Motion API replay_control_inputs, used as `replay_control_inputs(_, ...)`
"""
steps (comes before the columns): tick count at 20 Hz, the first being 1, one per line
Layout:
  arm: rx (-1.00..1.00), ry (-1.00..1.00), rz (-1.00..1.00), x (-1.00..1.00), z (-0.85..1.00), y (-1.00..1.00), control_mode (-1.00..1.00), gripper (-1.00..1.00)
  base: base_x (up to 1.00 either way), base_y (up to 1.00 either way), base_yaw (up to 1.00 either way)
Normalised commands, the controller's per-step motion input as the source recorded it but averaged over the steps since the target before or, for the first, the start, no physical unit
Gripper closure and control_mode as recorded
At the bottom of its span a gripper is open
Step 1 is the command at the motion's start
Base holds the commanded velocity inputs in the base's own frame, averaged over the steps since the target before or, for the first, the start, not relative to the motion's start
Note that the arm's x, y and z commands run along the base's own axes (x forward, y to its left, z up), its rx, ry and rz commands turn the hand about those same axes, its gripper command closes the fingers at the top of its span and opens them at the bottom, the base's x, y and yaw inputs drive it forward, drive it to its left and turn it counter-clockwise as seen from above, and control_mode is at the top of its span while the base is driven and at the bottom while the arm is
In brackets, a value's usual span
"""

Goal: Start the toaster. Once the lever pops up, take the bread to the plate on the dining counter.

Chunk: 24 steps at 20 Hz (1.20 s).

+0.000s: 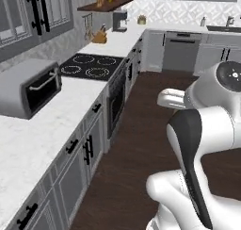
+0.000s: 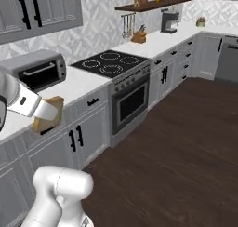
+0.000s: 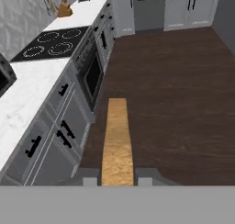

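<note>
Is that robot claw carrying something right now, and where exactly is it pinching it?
Yes. The gripper is shut on the small tan-brown bread slice, pinching its near edge between both fingertips, flat faces against the pads.

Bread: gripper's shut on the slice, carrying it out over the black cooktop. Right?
Not over the cooktop. The hand view shows the gripper shut on the bread out over the dark wood floor, in front of the grey cabinets; the cooktop lies farther along the counter.

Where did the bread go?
The bread is pinched in the robot's tool, held up over the dark wood floor. In the right base view it hangs at the left, in front of the grey cabinets beside the oven.
</note>
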Motion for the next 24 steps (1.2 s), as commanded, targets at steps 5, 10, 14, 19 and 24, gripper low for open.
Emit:
replay_control_inputs(5, 0.0, 0.0, 0.0, 0.0, 0.0, 0.0, 1.0, 1.0, 0.0, -0.49, -0.84)
replay_control_inputs(10, 0.0, 0.0, 0.0, 0.0, 0.0, 0.0, 1.0, 1.0, 0.38, -0.46, -0.67)
replay_control_inputs(14, 0.0, 0.0, 0.0, 0.0, 0.0, 0.0, 1.0, 1.0, 1.0, -0.32, -0.35)
replay_control_inputs(19, 0.0, 0.0, 0.0, 0.0, 0.0, 0.0, 1.0, 1.0, 1.0, -0.38, -0.24)
replay_control_inputs(24, 0.0, 0.0, 0.0, 0.0, 0.0, 0.0, 1.0, 1.0, 1.0, -0.41, -0.22)
